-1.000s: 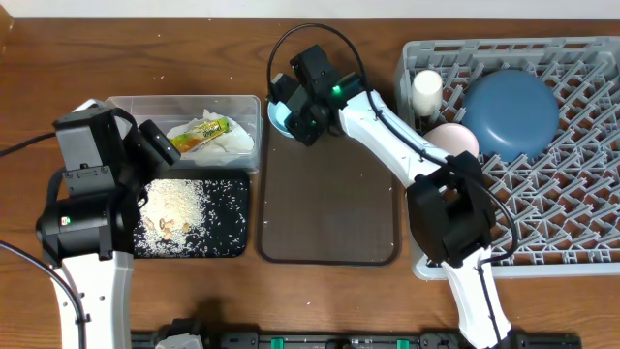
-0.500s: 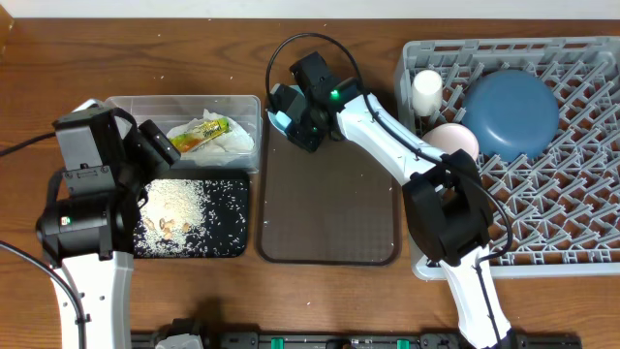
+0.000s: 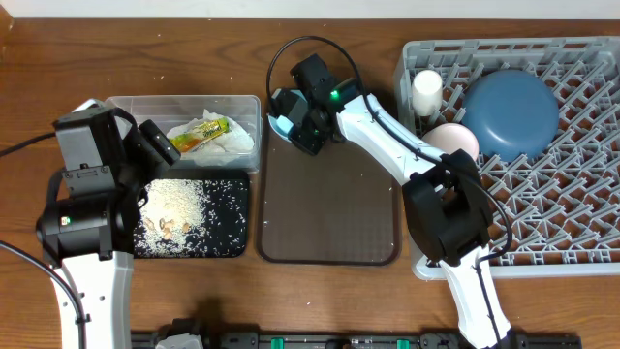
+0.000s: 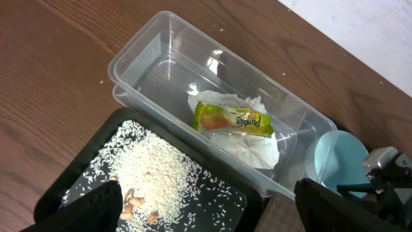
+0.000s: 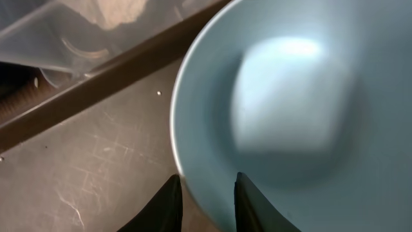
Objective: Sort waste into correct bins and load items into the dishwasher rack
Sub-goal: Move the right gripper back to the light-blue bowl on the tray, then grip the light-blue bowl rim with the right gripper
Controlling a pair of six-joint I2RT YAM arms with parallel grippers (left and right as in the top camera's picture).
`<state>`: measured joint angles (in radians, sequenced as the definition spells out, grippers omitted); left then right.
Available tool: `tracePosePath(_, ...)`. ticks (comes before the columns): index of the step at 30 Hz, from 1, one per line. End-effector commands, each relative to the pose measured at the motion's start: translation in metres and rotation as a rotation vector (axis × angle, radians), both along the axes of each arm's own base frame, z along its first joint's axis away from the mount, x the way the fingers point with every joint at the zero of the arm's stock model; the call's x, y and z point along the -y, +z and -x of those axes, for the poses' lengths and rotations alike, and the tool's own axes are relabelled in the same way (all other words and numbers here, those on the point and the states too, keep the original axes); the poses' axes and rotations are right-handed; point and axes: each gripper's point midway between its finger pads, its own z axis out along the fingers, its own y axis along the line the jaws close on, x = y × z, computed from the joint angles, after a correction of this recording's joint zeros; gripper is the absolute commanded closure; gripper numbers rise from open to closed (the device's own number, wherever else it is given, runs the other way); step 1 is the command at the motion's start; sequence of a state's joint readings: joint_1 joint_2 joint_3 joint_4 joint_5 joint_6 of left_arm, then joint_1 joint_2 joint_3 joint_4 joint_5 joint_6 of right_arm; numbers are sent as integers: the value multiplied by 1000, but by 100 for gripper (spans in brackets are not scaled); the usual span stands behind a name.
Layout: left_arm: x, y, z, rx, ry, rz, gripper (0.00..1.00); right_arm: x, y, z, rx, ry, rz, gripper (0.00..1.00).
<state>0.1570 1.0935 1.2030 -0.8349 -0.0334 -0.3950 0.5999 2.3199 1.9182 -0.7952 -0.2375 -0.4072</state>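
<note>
Two dark fingertips of the right gripper (image 5: 206, 183) sit drawn close with the rim of the small light-blue round bowl (image 5: 290, 116) between them, one inside and one outside; I read this as a pinch still closing on the rim. The bowl is at the 11 o'clock corner of the large brown rectangular serving tray (image 3: 329, 213). Judgement: rigid, light, glossy, so liable to slip or swing in a one-sided rim hold, and it may chip if knocked; a deeper bite on the rim is safest. The left gripper (image 4: 207, 193) hangs with fingers spread wide, holding nothing, over the shallow black rectangular tray (image 4: 84, 164) of loose white rice (image 4: 154, 174). At its 12 o'clock, the clear rectangular plastic tub (image 4: 161, 71) holds the crumpled white paper napkin (image 4: 254, 145) and the green-yellow snack wrapper (image 4: 232, 120). At 3 o'clock, the grey lattice dishwasher rack (image 3: 581, 223) carries the dark-blue bowl (image 3: 511, 114), pale pink cup (image 3: 453, 141) and white cup (image 3: 426, 90). All rests on a brown wooden table (image 3: 320, 301).
</note>
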Motion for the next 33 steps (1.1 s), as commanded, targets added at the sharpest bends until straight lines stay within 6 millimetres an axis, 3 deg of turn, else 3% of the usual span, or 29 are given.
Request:
tracePosePath(1,-4,3,0,2,10,-13,12,1,-15,7,-24,7,32,83)
tracePosePath(3,-4,3,0,2,10,-13,12,1,-15,7,-24,6,31,98)
tracePosePath(9,-4,3,0,2,9,-13,12,4,-13,11,-48,-12,39,99)
tracePosePath(12,-4,3,0,2,10,-13,12,6,1,18,-69,-20,26,99)
tracePosePath(18,-4,3,0,2,10,-13,12,-1,70,51,-173,-60,-115,99)
tracePosePath(26,-4,3,0,2,9,-13,12,43,155,99,-226,-151,-114,99)
tracePosePath(29,-4,3,0,2,9,-13,12,58,173,108,-214,-168,-107,99)
tracePosePath(33,-4,3,0,2,9,-13,12,68,177,116,-225,-179,-81,99)
